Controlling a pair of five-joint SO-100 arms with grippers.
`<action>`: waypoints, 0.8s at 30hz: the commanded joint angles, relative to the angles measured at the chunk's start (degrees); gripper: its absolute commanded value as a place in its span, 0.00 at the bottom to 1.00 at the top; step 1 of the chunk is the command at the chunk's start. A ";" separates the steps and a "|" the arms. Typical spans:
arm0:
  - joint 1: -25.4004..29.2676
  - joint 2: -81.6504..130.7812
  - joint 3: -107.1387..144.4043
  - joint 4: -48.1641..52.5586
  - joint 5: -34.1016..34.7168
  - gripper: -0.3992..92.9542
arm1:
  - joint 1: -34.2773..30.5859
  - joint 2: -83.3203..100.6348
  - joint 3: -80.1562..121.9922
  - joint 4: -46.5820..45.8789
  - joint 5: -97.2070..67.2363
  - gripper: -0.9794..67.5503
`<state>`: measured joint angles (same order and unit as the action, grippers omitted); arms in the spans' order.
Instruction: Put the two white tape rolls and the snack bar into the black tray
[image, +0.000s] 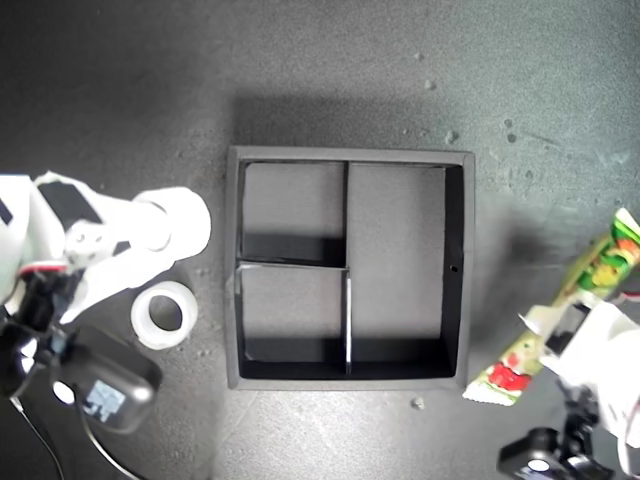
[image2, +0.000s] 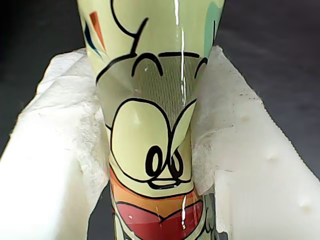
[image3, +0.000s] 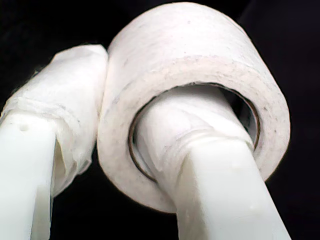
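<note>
The black tray (image: 458, 270) sits mid-scene, all three compartments bare. At the exterior view's right, my first gripper (image2: 150, 145) pinches the snack bar (image: 560, 315) between both fingers. At that view's left, my second gripper (image3: 117, 150) clamps one white tape roll (image3: 195, 55), one finger through its hole; the other white tape roll (image: 163, 314) lies just left of the tray.

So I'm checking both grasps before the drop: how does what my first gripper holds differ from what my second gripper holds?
My first gripper pinches the snack bar from outside, both pads on its glossy printed wrapper. My second gripper holds a white tape roll with one finger through the hole and one outside. The bar is long and colourful, the roll a plain ring. Both are gripped outside the black tray.
</note>
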<state>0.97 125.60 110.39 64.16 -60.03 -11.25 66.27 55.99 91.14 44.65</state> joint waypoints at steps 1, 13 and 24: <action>-0.79 -3.78 -4.13 -2.11 0.79 0.01 | 4.13 -7.03 -19.95 6.15 -5.54 0.01; -1.23 -19.51 -16.17 -3.25 3.96 0.01 | 6.86 -11.87 -32.61 8.17 -6.68 0.01; 3.60 -21.88 -15.91 -3.60 0.18 0.00 | 5.54 -11.87 -27.69 -0.18 -7.91 0.01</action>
<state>2.29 103.62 96.50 61.88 -58.01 -6.06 53.79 27.42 93.08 37.53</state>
